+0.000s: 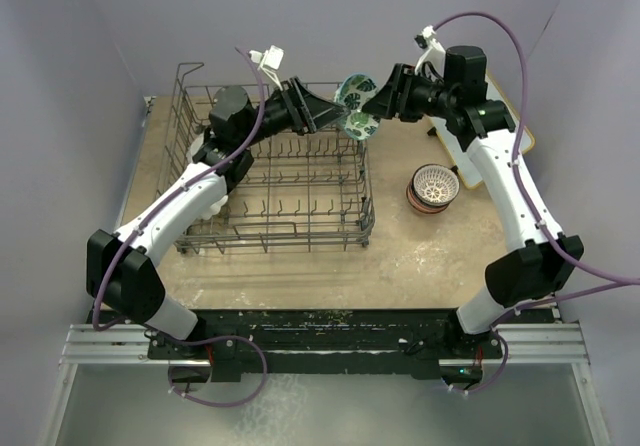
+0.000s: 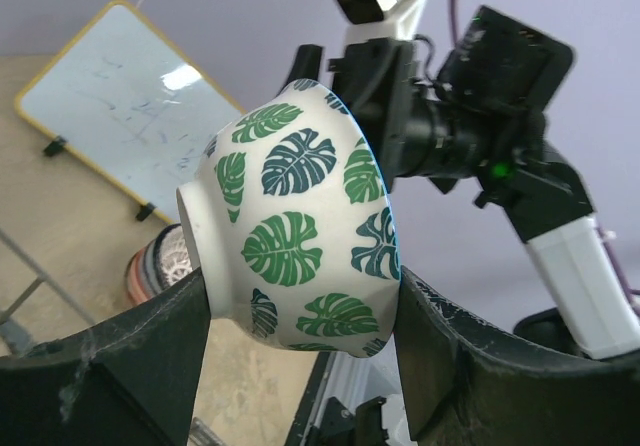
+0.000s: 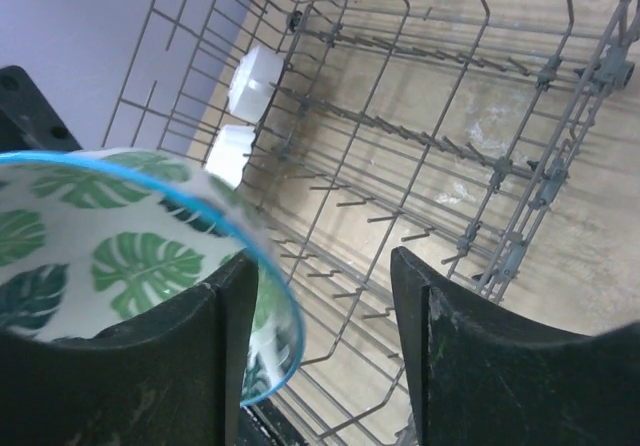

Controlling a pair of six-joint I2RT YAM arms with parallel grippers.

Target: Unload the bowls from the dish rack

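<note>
A white bowl with green and teal leaf prints (image 2: pixel 300 206) hangs on its side in the air, pinched between the fingers of my left gripper (image 2: pixel 300 301), which is shut on it. From above, the bowl (image 1: pixel 356 90) is over the far right corner of the wire dish rack (image 1: pixel 270 171). My right gripper (image 1: pixel 380 101) faces it from the right and stands open. In the right wrist view, the blue-edged rim of the bowl (image 3: pixel 120 256) reaches into the gap of the right gripper (image 3: pixel 322 286), with a wide space to the other finger. No bowls show in the rack (image 3: pixel 450 126).
A stack of patterned bowls (image 1: pixel 433 187) stands on the table right of the rack, also seen past the held bowl as the stack (image 2: pixel 165 261). A white tilted board (image 2: pixel 120 116) leans at the far right. Two white caps (image 3: pixel 252 84) sit on the rack's wires.
</note>
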